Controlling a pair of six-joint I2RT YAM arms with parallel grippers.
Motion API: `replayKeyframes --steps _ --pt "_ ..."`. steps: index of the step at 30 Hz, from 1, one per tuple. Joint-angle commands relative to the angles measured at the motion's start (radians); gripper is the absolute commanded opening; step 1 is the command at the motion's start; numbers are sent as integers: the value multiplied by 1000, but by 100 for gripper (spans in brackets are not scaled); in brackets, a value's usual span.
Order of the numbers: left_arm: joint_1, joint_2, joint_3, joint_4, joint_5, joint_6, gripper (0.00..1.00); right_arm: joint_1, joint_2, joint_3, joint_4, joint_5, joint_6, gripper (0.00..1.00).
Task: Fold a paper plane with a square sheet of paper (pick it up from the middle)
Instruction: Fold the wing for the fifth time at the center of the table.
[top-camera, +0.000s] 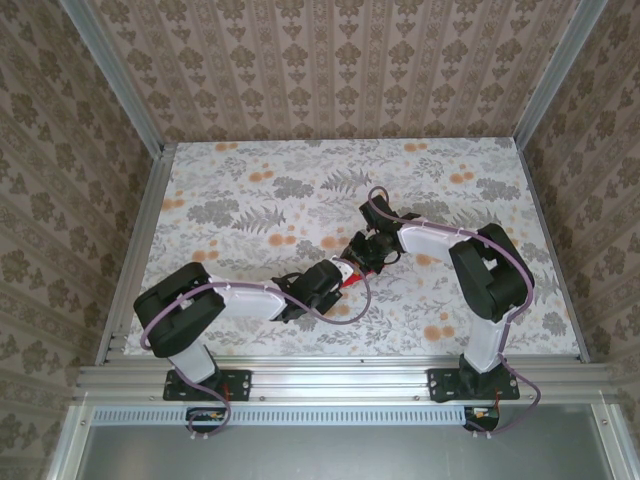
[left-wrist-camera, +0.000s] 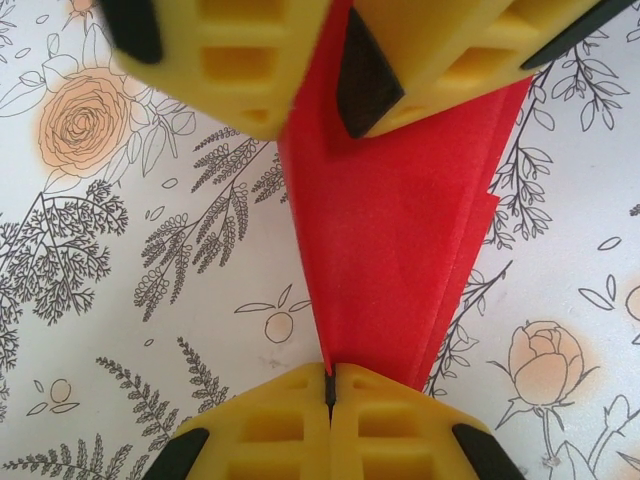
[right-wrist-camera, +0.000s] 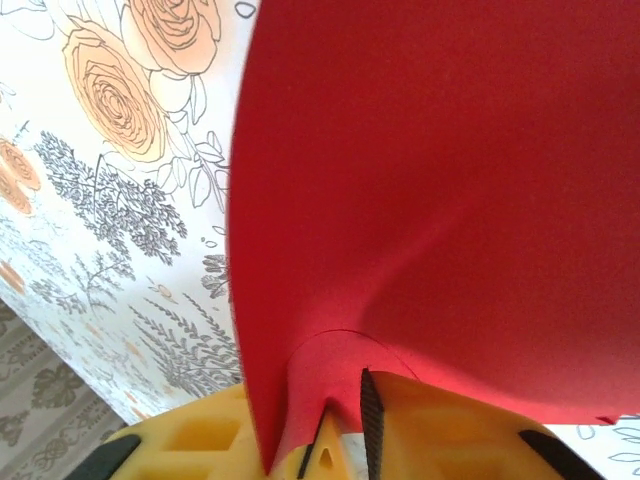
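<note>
The left gripper is clamped and the right is still closing on the folded red paper (left-wrist-camera: 400, 230). It looks lifted just off the floral tablecloth (top-camera: 250, 200), near-centre of the table between the two arms.
- Left gripper (left-wrist-camera: 330, 385): yellow fingers pressed flat together on the narrow tip.
- Right gripper (left-wrist-camera: 318, 100): closing on the wide end, with the paper running up between its fingers (right-wrist-camera: 450, 430).

Risks, my read:
- Arms drift apart: the thin sheet tears at the tip, where little material sits in the pinch.
- Arms close in: the span buckles. The right wrist view shows a bow in the sheet, so a stray crease is likely.
- Layers along one long edge are stepped, not flush. Pressing now locks in a crooked fold.
- Tip grip looks shallow and could slip out.

Material: matte, bright red, thin. It forms a tapering wedge with one sharp creased edge. Fingers are ribbed yellow plastic with black pads.
</note>
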Motion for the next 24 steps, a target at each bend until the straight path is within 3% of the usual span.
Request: replayKeyframes --steps 1,7,9,13,18,24 --pt "-7 9 8 -9 -17 -10 0 0 -33 14 -60 35 13 22" --pt "-3 7 11 -17 -2 -36 0 -1 -46 0 -51 50 11 6" --pt "7 3 20 -45 23 -70 11 -1 -53 -14 -25 53 4 0" --pt "39 -36 13 -82 104 -139 39 -3 -68 -50 51 47 -27 0" --pt "141 -137 -38 -76 332 -235 57 -11 -98 -111 193 14 -53 0" --pt "263 -172 -99 32 595 -365 59 -21 -110 -141 268 -19 -98 0"
